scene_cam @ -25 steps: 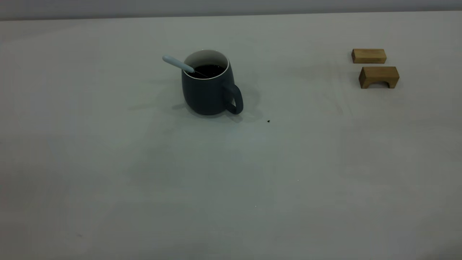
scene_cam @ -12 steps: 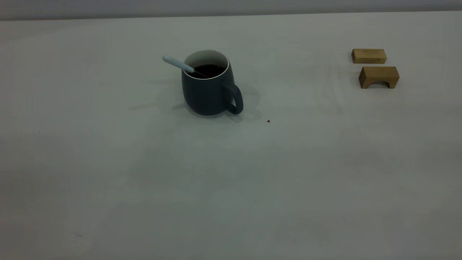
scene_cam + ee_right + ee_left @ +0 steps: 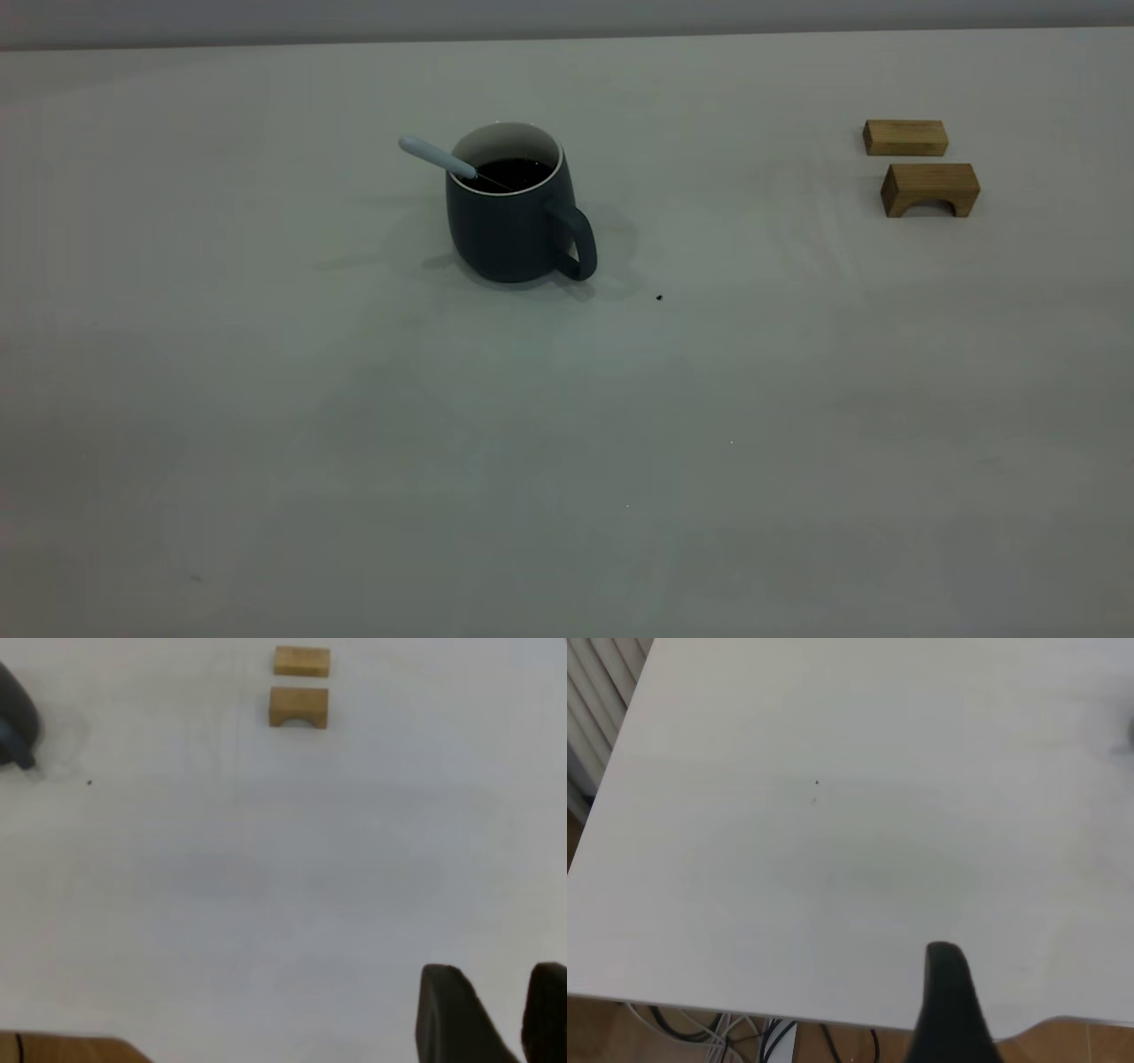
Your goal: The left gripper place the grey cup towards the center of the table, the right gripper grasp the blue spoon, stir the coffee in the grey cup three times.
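One cup (image 3: 512,226), one spoon (image 3: 436,157) (two blocks (image 3: 928,188))

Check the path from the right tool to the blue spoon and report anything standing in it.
Nothing visible blocks it. The right tool hangs over bare table. The blue spoon leans in the grey cup. The two wooden blocks sit off to the far right side, apart from the cup.

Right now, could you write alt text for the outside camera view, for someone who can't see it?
A grey cup of coffee stands on a table, a blue spoon leaning inside. Two wooden blocks sit far right.
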`<state>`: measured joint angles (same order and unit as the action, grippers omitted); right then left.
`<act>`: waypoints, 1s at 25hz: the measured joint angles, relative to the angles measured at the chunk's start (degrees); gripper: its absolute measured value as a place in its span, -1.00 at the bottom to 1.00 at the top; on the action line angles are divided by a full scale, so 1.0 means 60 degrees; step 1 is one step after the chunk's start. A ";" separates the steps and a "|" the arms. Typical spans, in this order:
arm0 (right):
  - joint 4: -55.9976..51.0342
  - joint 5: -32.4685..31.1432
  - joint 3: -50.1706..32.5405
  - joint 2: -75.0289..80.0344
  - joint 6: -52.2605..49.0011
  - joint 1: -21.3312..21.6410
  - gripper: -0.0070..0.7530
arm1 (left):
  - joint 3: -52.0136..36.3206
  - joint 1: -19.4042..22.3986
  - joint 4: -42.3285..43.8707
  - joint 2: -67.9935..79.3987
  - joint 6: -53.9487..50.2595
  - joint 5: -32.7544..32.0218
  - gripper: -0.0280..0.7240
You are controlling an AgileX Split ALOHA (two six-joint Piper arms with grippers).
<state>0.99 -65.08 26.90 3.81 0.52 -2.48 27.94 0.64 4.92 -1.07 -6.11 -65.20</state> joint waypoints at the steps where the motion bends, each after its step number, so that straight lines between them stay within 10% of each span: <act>1: 0.0000 0.0000 -0.0004 -0.0066 0.0000 0.0104 -0.36 | 0.0000 0.0000 0.0000 0.0000 0.0000 0.0000 0.63; 25: -0.0216 0.0000 -0.0004 -0.0457 0.0008 0.0417 -0.36 | 0.0000 0.0000 0.0000 0.0000 0.0000 0.0000 0.63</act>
<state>-0.30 -65.08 26.88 1.06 0.57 0.02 27.94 0.64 4.92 -1.07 -6.11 -65.20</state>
